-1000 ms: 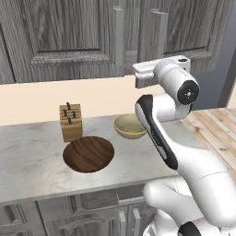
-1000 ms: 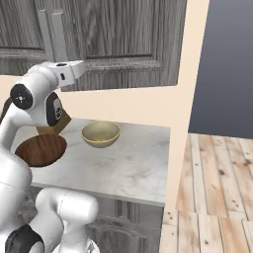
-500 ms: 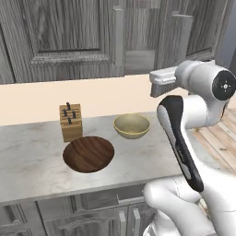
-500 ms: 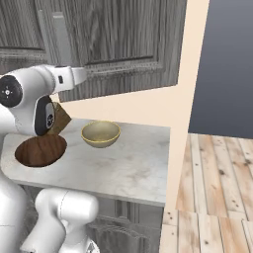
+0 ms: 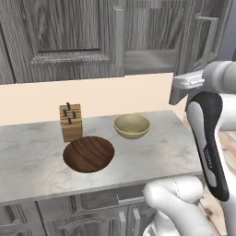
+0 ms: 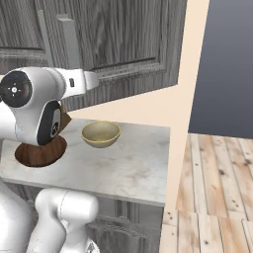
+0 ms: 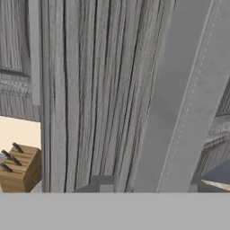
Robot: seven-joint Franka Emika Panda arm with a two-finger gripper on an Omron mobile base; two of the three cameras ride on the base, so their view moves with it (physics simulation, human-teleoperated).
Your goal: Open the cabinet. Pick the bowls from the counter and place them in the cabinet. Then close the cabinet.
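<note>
The wooden bowl, wide, shallow and dark brown, is sitting low and left of centre in the left base view on the table, and the deeper beige bowl is resting just right of it near the frame's middle; both are looking rigid, light and smooth, so pinching a rim wall is probably the surest hold, the shallow one being the harder to catch. A knife block is standing just behind the wooden bowl. Across the top of that view the cabinet is showing its right door swung outward at upper right, with a bare shelf inside; the stiff door is best moved by its bar handle, which is filling the right half of the hand view. The gripper is at that handle, and I cannot tell whether it is spread or pinching. The marbled slab is looking hard and slick, with plank flooring at lower right of the right base view.
</note>
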